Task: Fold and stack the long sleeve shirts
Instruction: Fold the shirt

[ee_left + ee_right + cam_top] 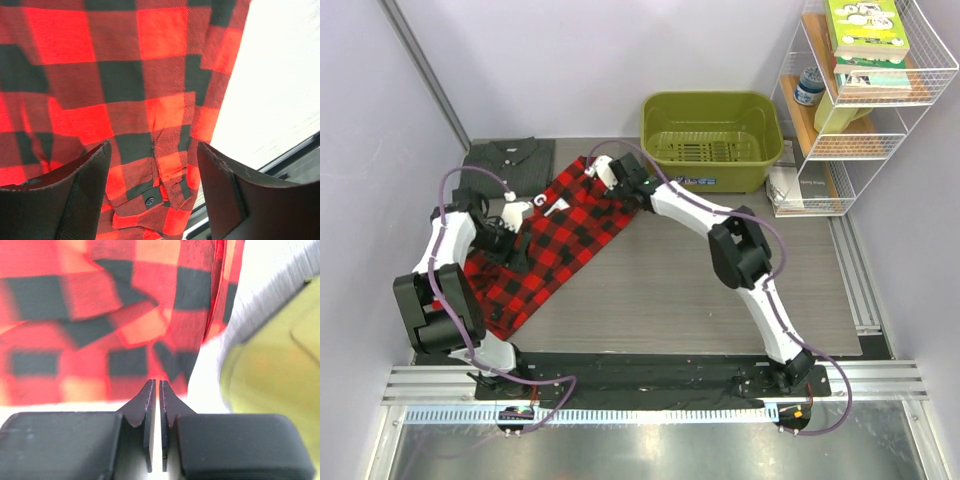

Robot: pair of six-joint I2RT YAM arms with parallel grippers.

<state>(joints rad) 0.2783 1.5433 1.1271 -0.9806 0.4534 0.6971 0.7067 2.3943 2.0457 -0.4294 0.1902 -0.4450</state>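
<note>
Red-and-black buffalo plaid flannel shirt (125, 75): spread on the grey counter (700, 290), lying below and between the left gripper's (155, 150) jaws, which stand wide and grip nothing. Right gripper (155, 384): jaws narrowed to a slit, empty, plaid cloth just beyond their tips.

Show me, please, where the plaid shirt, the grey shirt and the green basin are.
plaid shirt (572, 225): top external view, middle of the spread fabric.
grey shirt (502, 165): top external view, folded body below the collar.
green basin (745, 175): top external view, its front wall.
</note>
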